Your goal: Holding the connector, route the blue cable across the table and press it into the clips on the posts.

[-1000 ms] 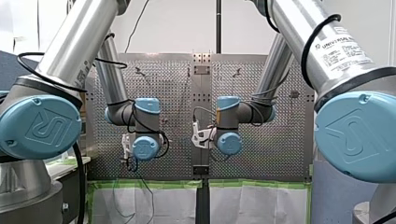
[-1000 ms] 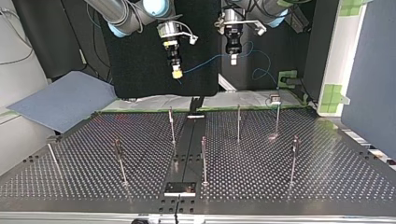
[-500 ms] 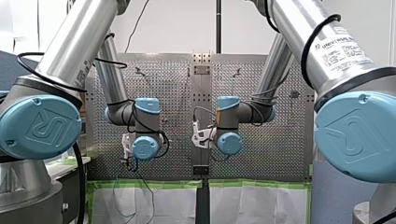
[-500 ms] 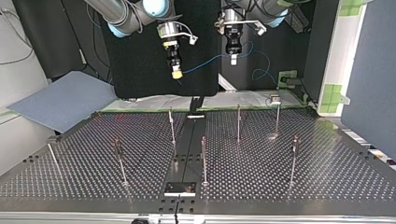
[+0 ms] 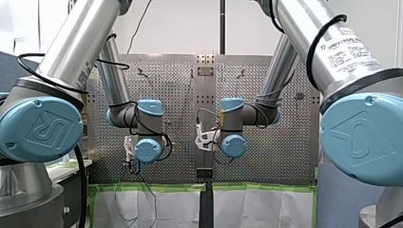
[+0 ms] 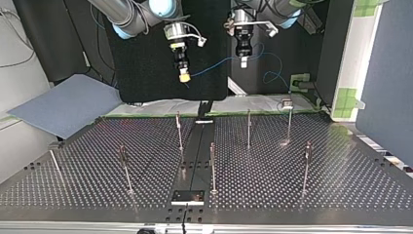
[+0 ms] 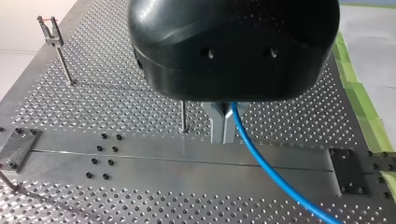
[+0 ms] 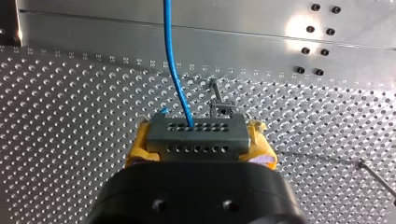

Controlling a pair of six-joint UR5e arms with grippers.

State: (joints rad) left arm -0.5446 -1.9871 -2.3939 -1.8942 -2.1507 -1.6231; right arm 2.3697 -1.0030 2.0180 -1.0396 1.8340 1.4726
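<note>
1. Right wrist view: my right end effector [image 8: 198, 134] has its yellow pads [image 8: 134, 150] clamped on the grey connector [image 8: 196, 148].
2. The blue cable [image 8: 175, 74] leaves the connector, running ahead over the counter [image 8: 70, 93].
3. Left wrist view: my left end effector [image 7: 222, 125] has its metal fingers [image 7: 215, 122] closed on the cable.
4. Top view: the cable spans both end effectors, above and behind the posts [image 6: 248, 127].

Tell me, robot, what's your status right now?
Right gripper holds connector. Left gripper pinches cable, slung between them. Both high over table; posts bare except the back right one, which holds the cable's far end, nothing in the way.
</note>
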